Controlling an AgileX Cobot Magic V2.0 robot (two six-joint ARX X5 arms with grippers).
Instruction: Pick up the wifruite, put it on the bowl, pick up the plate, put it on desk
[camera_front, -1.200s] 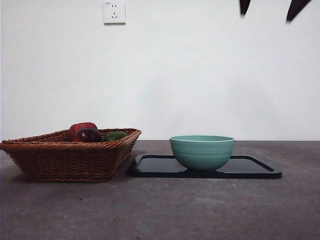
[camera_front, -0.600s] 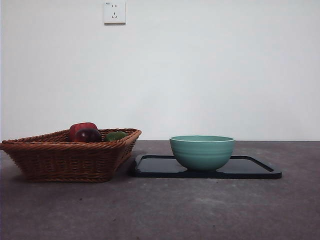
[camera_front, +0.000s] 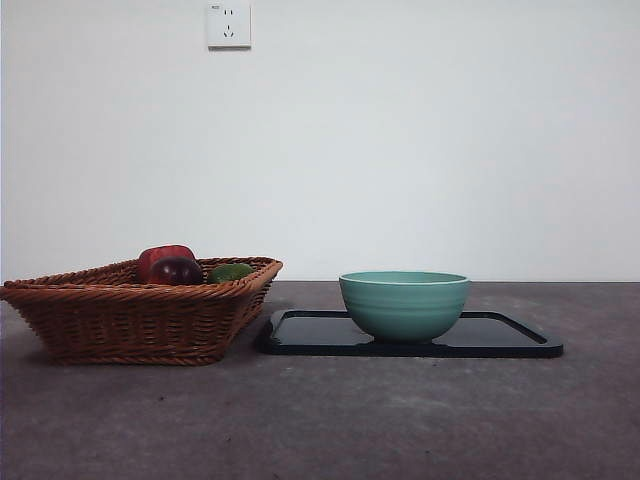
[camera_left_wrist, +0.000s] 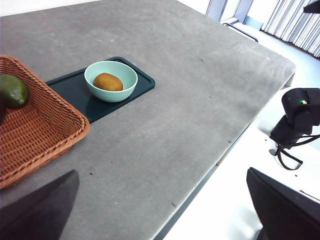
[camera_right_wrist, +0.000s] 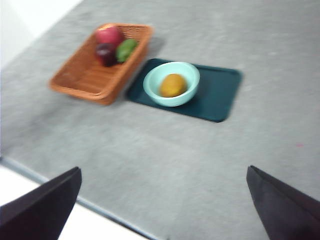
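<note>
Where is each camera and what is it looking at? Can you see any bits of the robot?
Front view: low, at table height, looking level across the desk at the basket and bowl; no robot shows.
Left wrist view: high on the left arm, looking down; the left end effector frames the bottom edge, open.
Right wrist view: high on the right arm, looking down; the right end effector likewise, open.
Both wrist views share the wifruite in the bowl on the dark tray.

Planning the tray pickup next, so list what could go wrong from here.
1. The bowl stands on the dark tray with the wifruite inside; tilting the tray could slide or spill them.
2. The wicker basket sits close to the tray's edge, so a gripper reaching there might bump it.
</note>
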